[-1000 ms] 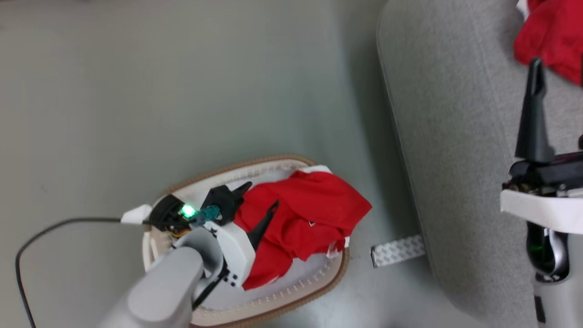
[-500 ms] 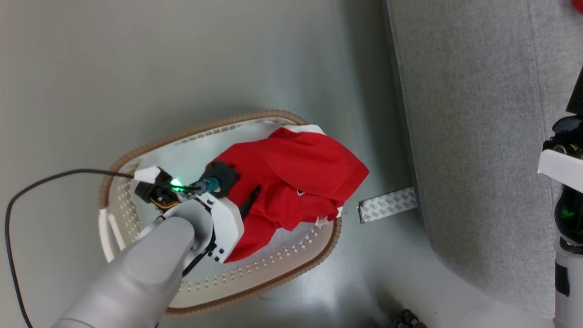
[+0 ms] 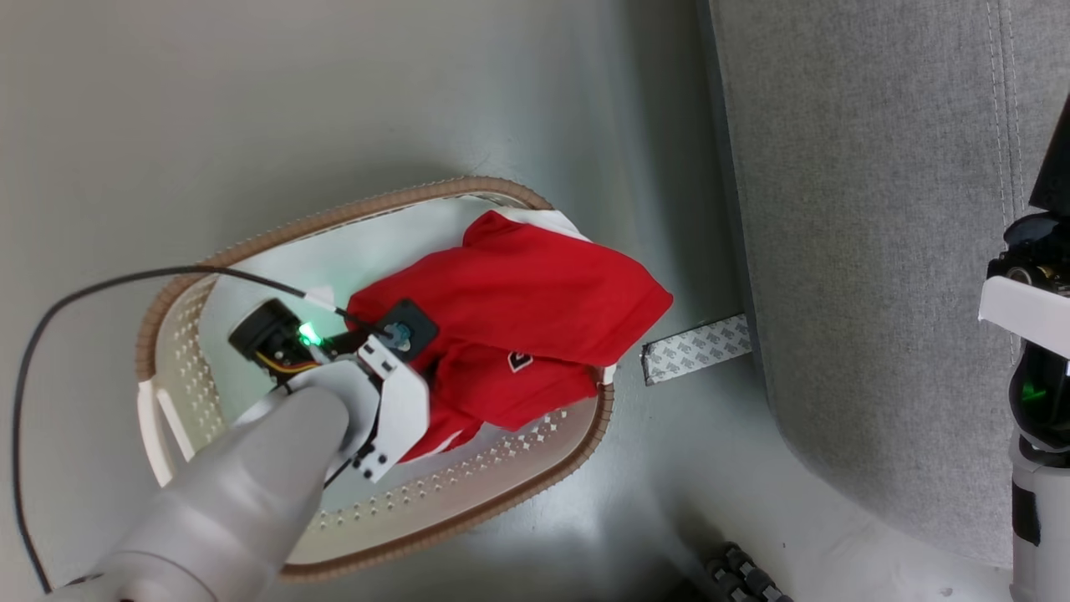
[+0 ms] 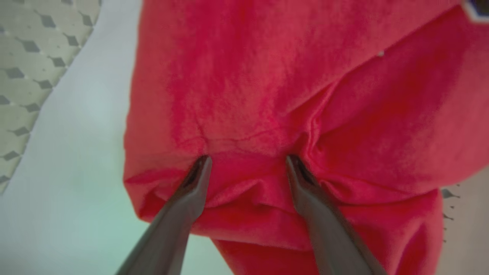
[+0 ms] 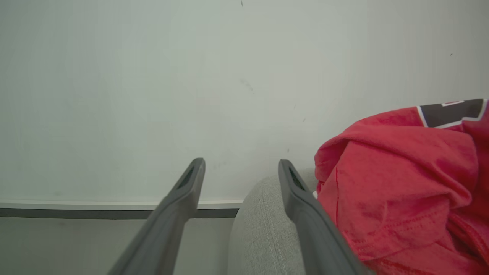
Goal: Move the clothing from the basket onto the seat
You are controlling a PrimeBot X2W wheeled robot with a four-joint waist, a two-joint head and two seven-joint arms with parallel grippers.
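Note:
The white perforated basket point(image 3: 535, 443) with a brown rim stands on the floor at the lower left of the head view. A bright red garment point(image 3: 535, 301) with white trim lies crumpled in it, draping over the right rim. My left arm's white wrist point(image 3: 393, 410) reaches down into the basket. My left gripper point(image 4: 247, 160) is open, both tips pressed into the red cloth point(image 4: 267, 95) with a fold bunched between them. The grey seat point(image 3: 869, 209) rises at the right. My right gripper point(image 5: 240, 162) hangs open and empty beside another red garment point(image 5: 401, 183) lying on the seat point(image 5: 263, 229).
A strip of patterned tape point(image 3: 694, 349) lies on the floor between basket and seat. A black cable point(image 3: 84, 293) loops from my left wrist over the basket's left rim. A dark ridged part point(image 3: 744, 577) shows at the bottom edge. A pale wall with a baseboard point(image 5: 95, 210) stands behind the seat.
The head camera has tilted, shifting the whole picture. My left gripper has sunk deeper into the red garment, and its fingers, seen before above the cloth, are now hidden under the wrist.

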